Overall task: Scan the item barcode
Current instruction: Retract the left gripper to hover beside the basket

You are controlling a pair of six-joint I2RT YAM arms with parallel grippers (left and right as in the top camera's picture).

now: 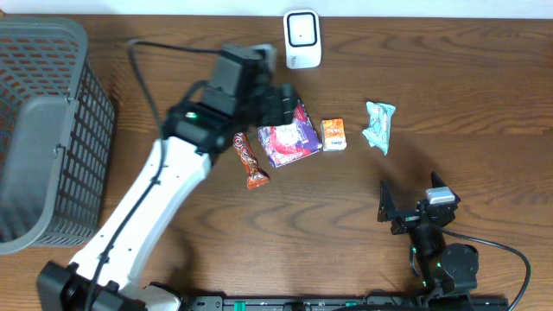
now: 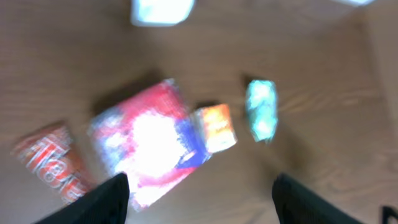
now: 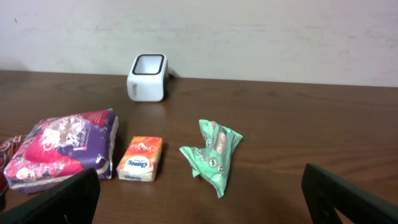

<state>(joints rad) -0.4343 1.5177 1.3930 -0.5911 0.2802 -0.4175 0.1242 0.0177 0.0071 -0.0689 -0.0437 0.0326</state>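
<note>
overhead: the left gripper (image 1: 289,108) hangs over the upper edge of a pink and purple packet (image 1: 289,142) near the middle of the wooden counter (image 1: 467,78), its jaws apart and holding nothing. the packet lies flat between a red candy bar (image 1: 251,161) on one side and a small orange tissue pack (image 1: 333,135) on the other. a crumpled green wrapper (image 1: 379,126) sits further along the row. a white barcode scanner (image 1: 302,39) stands at the far edge of the counter and a grey mesh basket (image 1: 52,130) fills one end. the right gripper (image 1: 415,203) rests near the front edge, well apart from the items.

left wrist: in a blurred frame, the left gripper (image 2: 199,199) stands partly open, its two dark fingers (image 2: 106,202) at the bottom corners and only bare wood between them. the pink and purple packet (image 2: 149,140) lies just beyond, with the red candy bar (image 2: 53,162), the small orange tissue pack (image 2: 216,127) and the crumpled green wrapper (image 2: 261,109) around it.

right wrist: the right gripper (image 3: 202,202) is spread fully open and empty. ahead of it lie the pink and purple packet (image 3: 62,146), the small orange tissue pack (image 3: 140,158) just beside it, and the crumpled green wrapper (image 3: 214,152). the white barcode scanner (image 3: 148,76) stands upright by the wall.
</note>
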